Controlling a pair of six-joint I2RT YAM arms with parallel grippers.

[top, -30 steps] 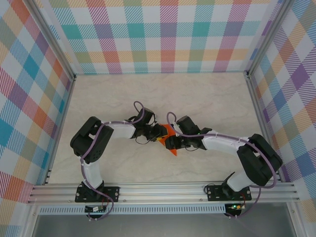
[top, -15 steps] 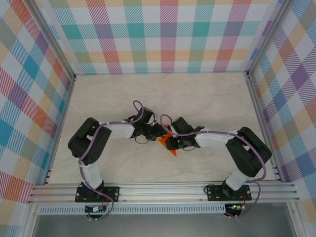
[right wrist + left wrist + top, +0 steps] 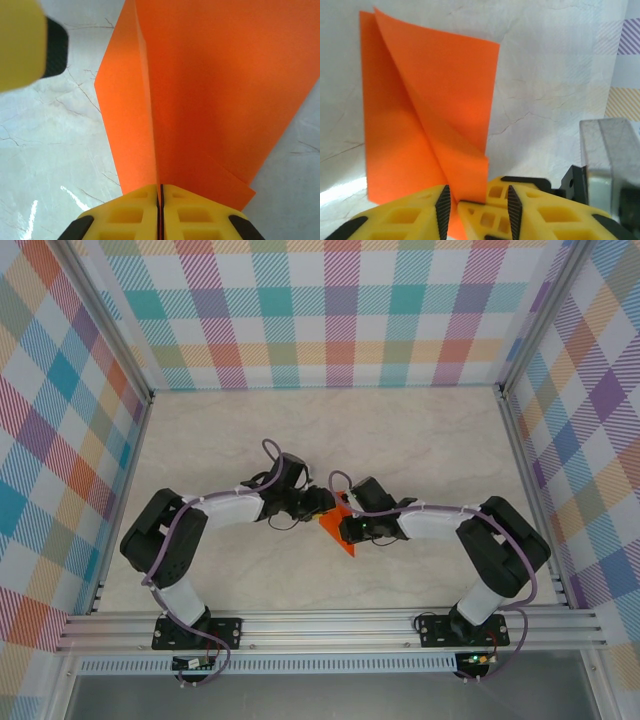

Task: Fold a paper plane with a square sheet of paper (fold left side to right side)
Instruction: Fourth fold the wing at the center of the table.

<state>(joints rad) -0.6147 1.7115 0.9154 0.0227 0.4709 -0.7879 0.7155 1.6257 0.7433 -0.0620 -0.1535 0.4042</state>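
The orange paper (image 3: 340, 537) lies at mid-table as a creased shape with its point toward the near edge. In the right wrist view the paper (image 3: 215, 90) rises as a standing fold, and my right gripper (image 3: 160, 187) is shut on its near edge. My right gripper (image 3: 346, 524) sits at the paper's right side. My left gripper (image 3: 326, 506) meets it from the left. In the left wrist view the folded paper (image 3: 435, 100) runs down between the parted pads of my left gripper (image 3: 477, 192), which is open. One left fingertip (image 3: 30, 45) shows at the upper left of the right wrist view.
The pale marble tabletop (image 3: 330, 430) stretches back to plaid walls (image 3: 330, 310) on three sides. An aluminium rail (image 3: 330, 625) runs along the near edge by the arm bases. A grey metal block of the right arm (image 3: 610, 160) sits close to my left fingers.
The left arm's elbow has swung out to the left and its gripper has risen a little. The right arm's elbow pulled in leftward, and its gripper has closed on the paper.
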